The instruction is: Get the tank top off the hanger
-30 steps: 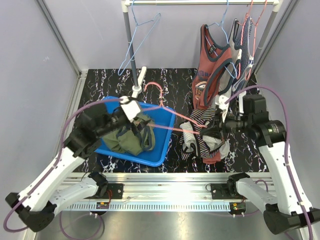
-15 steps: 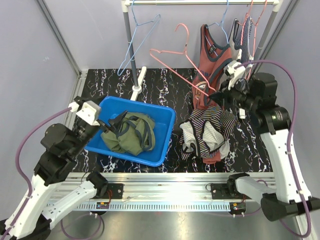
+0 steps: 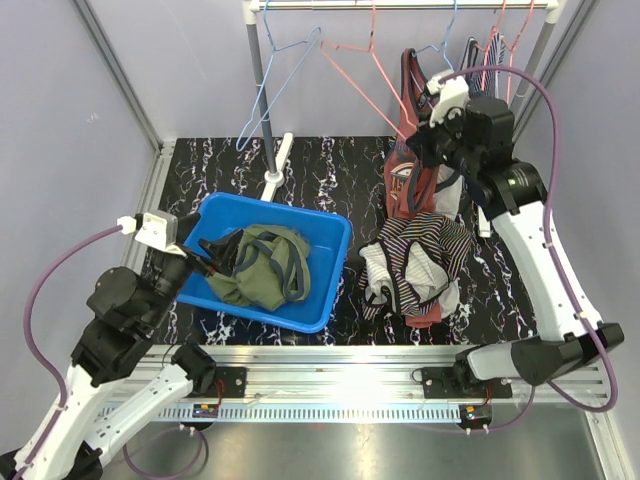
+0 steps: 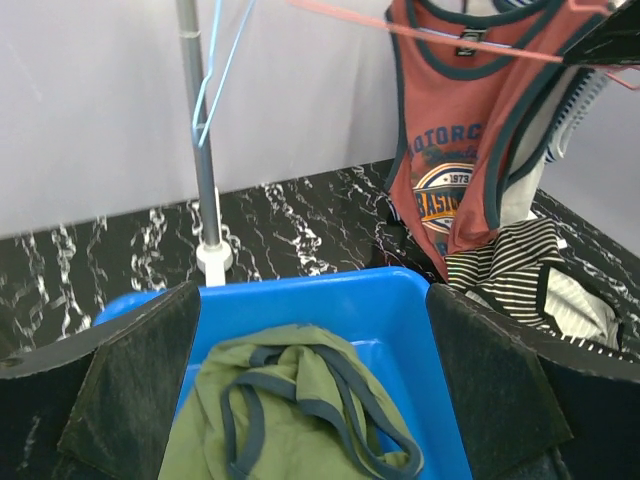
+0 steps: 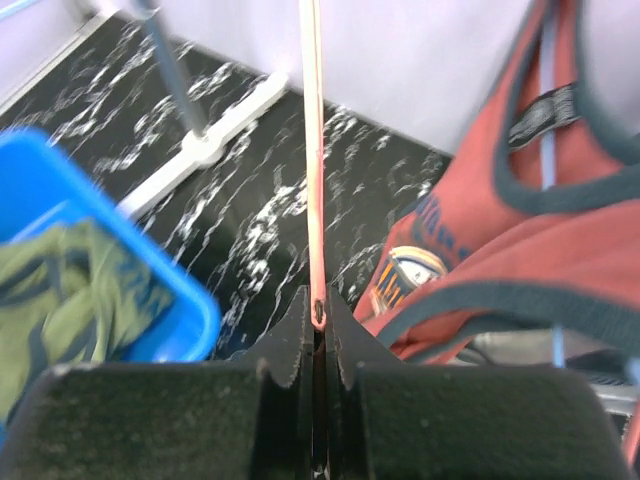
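A green tank top (image 3: 262,268) lies crumpled in the blue bin (image 3: 330,282), off any hanger. My left gripper (image 3: 215,250) is open and empty high above the bin's left side; its view shows the green top (image 4: 290,410) between the spread fingers (image 4: 140,385). My right gripper (image 3: 418,150) is shut on the lower end of a bare pink hanger (image 3: 348,46), held high with its hook by the rack rail (image 3: 400,5). The right wrist view shows the pink wire (image 5: 312,150) pinched between the jaws of that gripper (image 5: 317,320).
A red tank top (image 3: 420,130) hangs on a blue hanger at the rail's right, with more garments behind it. A striped top (image 3: 415,265) lies heaped on the black marbled table. An empty blue hanger (image 3: 275,80) hangs by the rack pole (image 3: 258,90).
My right gripper has lifted the bare pink hanger up to the rail. My left arm has drawn back to the left, away from the green top in the bin.
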